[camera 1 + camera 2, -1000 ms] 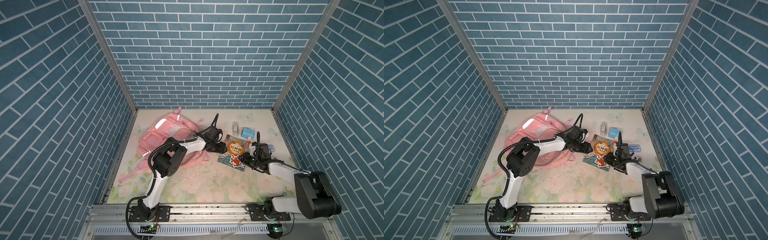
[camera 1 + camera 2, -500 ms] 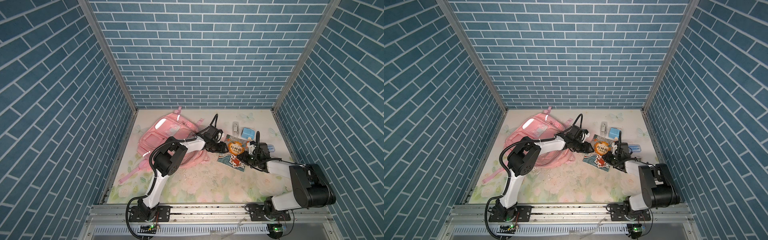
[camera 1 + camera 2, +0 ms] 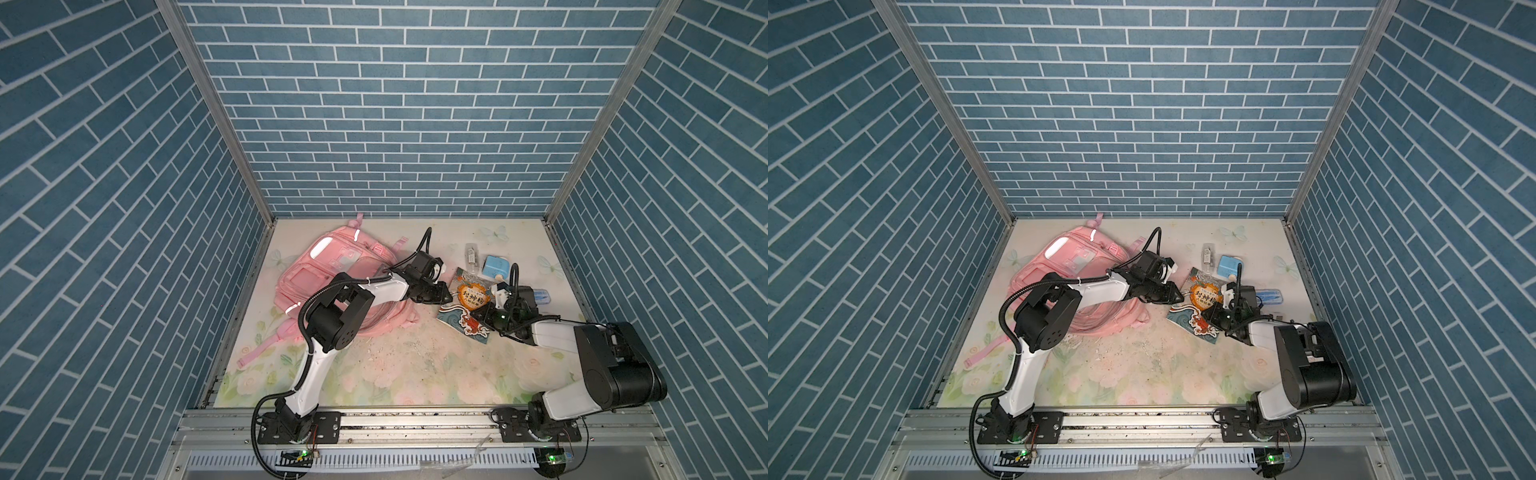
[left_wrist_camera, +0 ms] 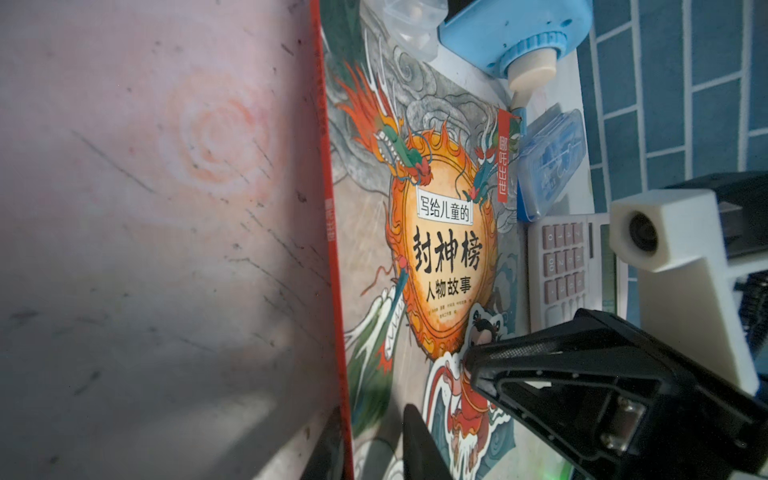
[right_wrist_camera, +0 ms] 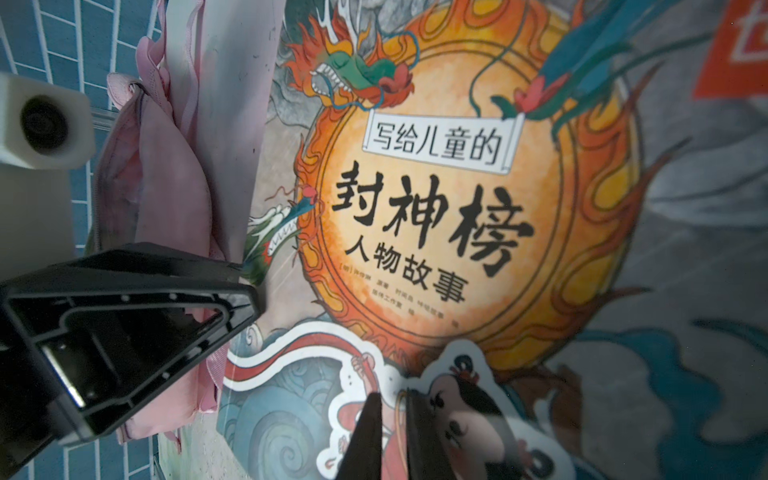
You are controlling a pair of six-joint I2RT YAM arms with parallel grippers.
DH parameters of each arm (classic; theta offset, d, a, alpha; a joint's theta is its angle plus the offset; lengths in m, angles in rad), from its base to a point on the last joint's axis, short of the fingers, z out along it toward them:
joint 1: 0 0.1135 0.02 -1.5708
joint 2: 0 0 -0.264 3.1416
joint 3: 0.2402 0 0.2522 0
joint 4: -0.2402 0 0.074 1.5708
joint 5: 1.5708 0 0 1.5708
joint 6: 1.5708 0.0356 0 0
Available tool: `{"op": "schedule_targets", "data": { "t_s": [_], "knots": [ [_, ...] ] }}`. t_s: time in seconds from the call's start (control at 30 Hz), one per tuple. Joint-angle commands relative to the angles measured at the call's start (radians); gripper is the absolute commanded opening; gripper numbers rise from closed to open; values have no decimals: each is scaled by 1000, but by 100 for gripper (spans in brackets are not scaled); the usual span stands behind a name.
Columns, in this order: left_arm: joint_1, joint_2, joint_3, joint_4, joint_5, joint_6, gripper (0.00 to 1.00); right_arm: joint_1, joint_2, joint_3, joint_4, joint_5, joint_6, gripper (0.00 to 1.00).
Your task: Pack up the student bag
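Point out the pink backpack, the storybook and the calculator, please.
pink backpack [image 3: 309, 284]: a top view, on its front pocket panel.
storybook [image 3: 471, 297]: a top view, on the orange medallion of its cover.
calculator [image 4: 561, 266]: left wrist view, on its keypad.

White arm links [image 3: 311, 378], black joint housings [image 3: 332, 320], black corrugated cables [image 3: 423, 243], white camera blocks [image 4: 665, 237], black base plates [image 3: 328, 432].

Bg: blue brick-pattern walls [image 3: 374, 124] on 3 sides, alu corner posts [image 3: 221, 116]. Table [image 3: 415, 374] w/ pale floral mat, scuffed, bits of debris mid. Alu rail [image 3: 415, 422] along front edge. Light even, shadows soft.
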Motion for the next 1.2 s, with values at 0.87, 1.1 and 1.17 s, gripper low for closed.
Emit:
{"op": "schedule_targets", "data": {
  "t_s": [0.87,1.1,1.17],
  "knots": [
    [-14,-223,250,-599,-457,373,0,5,-347,75,-291,37,-224,39],
    [-88,-350,298,-684,-602,646,0,5,-444,111,-187,52,-393,45],
    [-94,-376,303,-701,-608,704,0,5,-457,121,-139,49,-447,49]
  ]
}}
